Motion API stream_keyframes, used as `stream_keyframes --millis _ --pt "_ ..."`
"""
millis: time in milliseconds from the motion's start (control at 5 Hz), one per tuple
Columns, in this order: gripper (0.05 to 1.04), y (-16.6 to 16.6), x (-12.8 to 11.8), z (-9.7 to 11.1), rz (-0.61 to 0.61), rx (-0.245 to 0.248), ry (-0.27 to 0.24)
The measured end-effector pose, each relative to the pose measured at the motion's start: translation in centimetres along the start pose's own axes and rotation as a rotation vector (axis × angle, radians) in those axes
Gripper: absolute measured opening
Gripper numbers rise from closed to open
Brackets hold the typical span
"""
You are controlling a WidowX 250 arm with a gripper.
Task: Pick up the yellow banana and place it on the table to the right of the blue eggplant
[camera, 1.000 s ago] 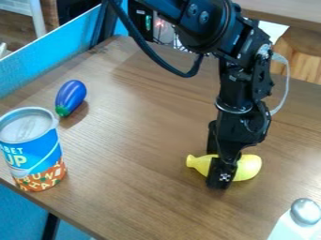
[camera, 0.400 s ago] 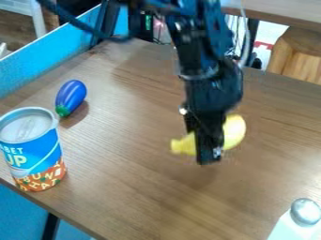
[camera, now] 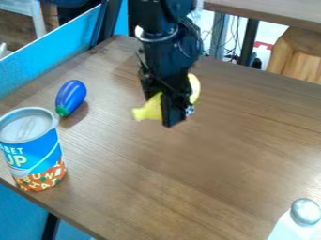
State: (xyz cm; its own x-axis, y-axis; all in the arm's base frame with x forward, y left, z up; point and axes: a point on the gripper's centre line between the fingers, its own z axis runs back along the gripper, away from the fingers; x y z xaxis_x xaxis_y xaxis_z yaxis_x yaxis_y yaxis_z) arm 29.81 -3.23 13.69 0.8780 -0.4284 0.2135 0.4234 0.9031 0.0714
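Wooden table: black gripper over its far half, fingers part-closed round the middle of a yellow squash-shaped toy, apparently lifted. Likely carry step; next move calls for firm grip, height kept. Far edge behind; open wood right and nearer. Soup can by left-front edge, blue toy eggplant left, metal-topped shaker lower right.
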Motion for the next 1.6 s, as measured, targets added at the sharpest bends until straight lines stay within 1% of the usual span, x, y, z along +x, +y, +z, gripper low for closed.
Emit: stream_keyframes --millis 200,400,600,800,1000,1200,1400,1600 --pt "0.603 4.2 -1.4 -0.4 0.133 0.098 0.062" --pt "0.603 8.1 -2.9 -1.6 0.275 0.075 0.091" --pt "0.603 10.1 -4.4 -2.6 0.361 0.045 0.125" --pt "0.603 10.8 -5.3 -4.5 0.403 -0.002 0.156" --pt "0.603 10.4 -5.1 -6.4 0.37 -0.071 0.151" --pt "0.603 9.8 -4.8 -7.9 0.332 -0.103 0.155" --pt "0.603 7.9 -3.4 -8.4 0.252 -0.114 0.157" --pt "0.648 7.4 -2.9 -8.5 0.237 -0.095 0.183"
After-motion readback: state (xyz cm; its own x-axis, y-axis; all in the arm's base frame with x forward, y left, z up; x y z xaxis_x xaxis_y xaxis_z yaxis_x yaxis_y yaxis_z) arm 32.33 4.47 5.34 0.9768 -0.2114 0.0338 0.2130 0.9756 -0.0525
